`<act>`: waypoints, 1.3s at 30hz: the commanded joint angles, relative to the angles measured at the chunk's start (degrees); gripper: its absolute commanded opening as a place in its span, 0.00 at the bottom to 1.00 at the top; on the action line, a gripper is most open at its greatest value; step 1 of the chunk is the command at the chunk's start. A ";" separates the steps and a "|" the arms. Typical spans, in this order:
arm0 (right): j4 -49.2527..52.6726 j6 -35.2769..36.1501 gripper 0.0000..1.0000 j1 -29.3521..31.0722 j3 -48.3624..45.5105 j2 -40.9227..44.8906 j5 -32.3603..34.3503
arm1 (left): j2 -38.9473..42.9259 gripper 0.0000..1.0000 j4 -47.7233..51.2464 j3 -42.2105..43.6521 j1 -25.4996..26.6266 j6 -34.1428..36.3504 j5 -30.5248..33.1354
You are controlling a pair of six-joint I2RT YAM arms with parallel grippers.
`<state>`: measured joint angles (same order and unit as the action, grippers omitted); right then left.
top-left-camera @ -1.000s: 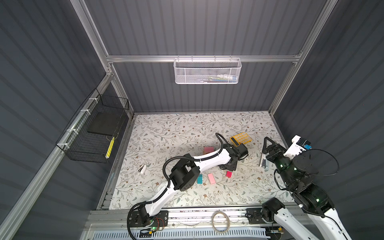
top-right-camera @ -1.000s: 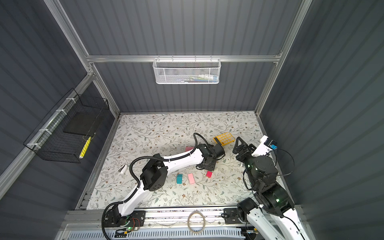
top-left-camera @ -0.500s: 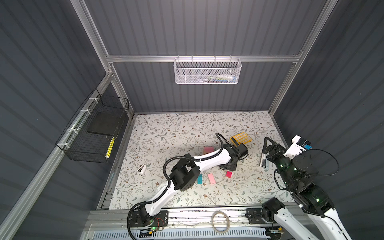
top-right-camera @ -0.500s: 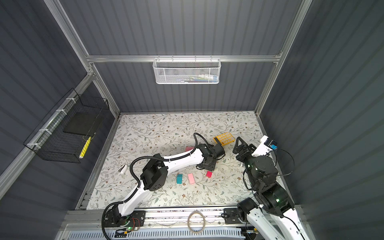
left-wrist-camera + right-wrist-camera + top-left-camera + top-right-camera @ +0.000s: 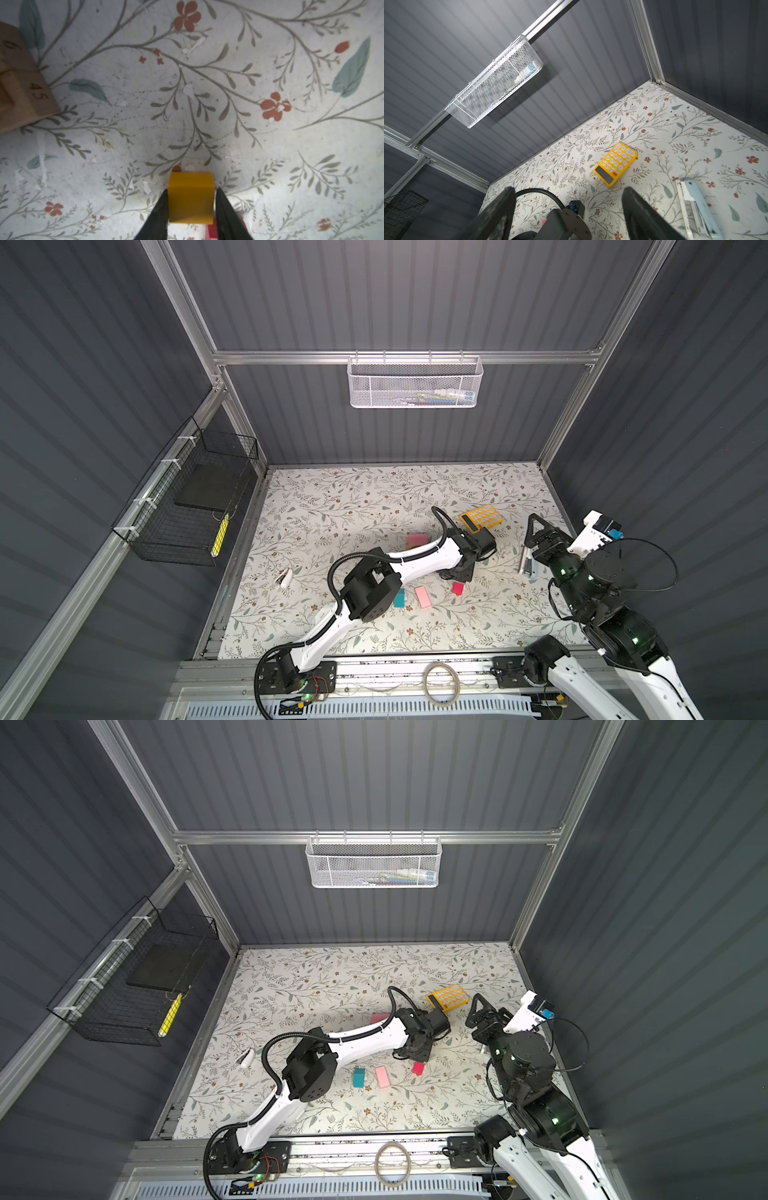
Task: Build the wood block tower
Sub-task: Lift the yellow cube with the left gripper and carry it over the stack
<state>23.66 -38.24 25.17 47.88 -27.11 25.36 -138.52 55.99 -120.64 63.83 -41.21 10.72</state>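
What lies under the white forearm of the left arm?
A pink block sticks out from under the left arm in both top views. The arm covers its near part, and whatever else lies below is hidden.

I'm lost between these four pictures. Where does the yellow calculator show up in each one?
In a top view: the yellow calculator lies right of centre, on the floral table.
In a top view: right of centre again, slightly nearer the middle.
Left wrist view: not in it.
Right wrist view: near the picture's middle, lying at an angle.
Shared landmark: the white mesh basket on the back wall, in every view but the left wrist's.
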 commanded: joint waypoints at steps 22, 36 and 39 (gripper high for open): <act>-0.46 1.28 0.82 -0.14 -0.94 -0.43 1.00 | 4.85 0.29 1.58 0.07 0.50 0.28 0.89; -1.07 1.64 0.82 -0.10 -1.12 -1.62 0.34 | 11.94 0.30 4.88 -0.18 0.33 0.86 4.06; -1.07 1.76 0.83 -0.12 -1.15 -2.20 0.10 | 13.45 0.31 6.21 -0.04 -0.27 0.84 5.71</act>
<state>23.62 -37.28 25.17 47.24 -28.93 25.52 -127.61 58.54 -120.44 63.77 -41.08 13.78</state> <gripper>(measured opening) 0.825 0.317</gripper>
